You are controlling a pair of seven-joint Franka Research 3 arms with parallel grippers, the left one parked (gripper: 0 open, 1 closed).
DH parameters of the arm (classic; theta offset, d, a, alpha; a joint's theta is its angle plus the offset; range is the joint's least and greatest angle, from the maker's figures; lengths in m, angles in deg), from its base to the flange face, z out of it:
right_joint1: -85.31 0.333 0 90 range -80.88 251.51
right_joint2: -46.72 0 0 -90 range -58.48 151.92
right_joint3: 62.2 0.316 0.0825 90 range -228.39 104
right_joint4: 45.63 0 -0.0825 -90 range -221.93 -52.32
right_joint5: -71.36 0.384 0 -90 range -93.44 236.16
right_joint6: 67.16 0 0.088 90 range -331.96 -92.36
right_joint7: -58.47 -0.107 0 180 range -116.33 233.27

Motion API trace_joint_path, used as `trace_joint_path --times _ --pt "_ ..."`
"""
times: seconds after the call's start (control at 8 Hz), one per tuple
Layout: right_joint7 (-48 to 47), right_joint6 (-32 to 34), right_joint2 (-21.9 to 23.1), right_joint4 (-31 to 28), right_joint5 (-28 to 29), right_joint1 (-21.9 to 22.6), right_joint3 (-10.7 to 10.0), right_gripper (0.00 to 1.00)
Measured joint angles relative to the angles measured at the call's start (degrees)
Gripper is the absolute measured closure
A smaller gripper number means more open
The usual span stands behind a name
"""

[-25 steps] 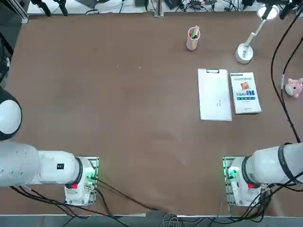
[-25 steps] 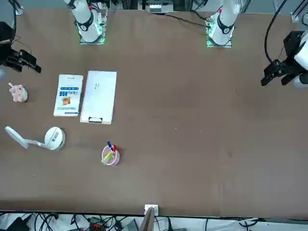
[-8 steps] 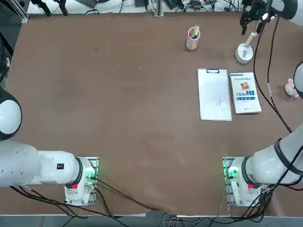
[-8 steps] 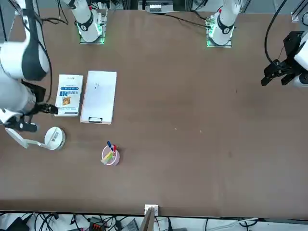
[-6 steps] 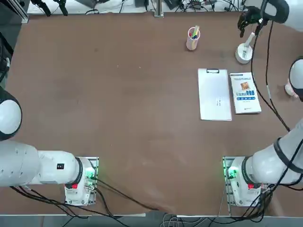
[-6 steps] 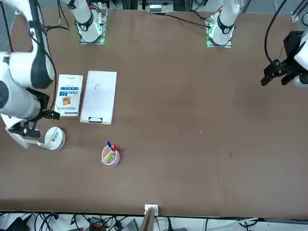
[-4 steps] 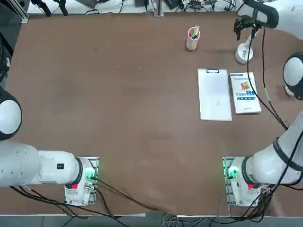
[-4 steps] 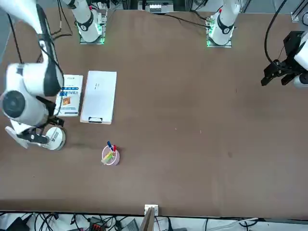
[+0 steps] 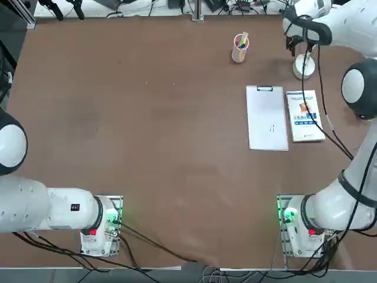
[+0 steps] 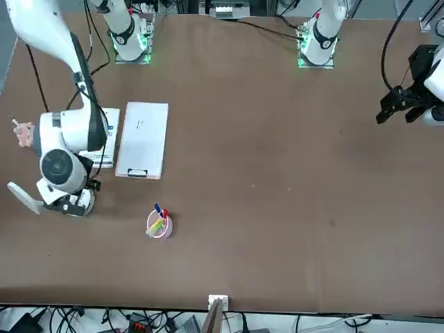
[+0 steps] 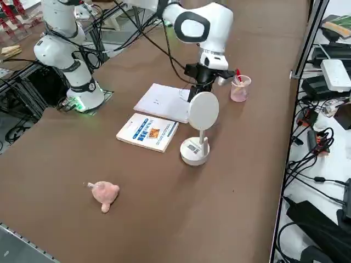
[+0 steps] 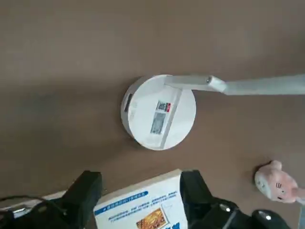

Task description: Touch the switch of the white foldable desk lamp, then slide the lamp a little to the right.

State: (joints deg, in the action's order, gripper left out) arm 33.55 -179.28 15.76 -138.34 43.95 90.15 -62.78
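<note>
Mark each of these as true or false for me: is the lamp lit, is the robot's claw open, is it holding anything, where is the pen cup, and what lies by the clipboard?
1. The white foldable desk lamp is glowing. False: its round head looks unlit.
2. The right gripper is open, above the table near the lamp. True.
3. The right gripper is holding the pink toy. False: the toy sits on the table, with nothing gripping it.
4. The pink pen cup has pens in it. True.
5. A white box or book lies beside the clipboard. True.
</note>
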Motion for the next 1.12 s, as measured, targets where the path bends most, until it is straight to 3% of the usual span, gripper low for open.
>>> trace_joint_path --times 1.12 --pt "-7.7 -10.1 -7.7 -0.1 -7.7 0.0 -0.3 0.00"
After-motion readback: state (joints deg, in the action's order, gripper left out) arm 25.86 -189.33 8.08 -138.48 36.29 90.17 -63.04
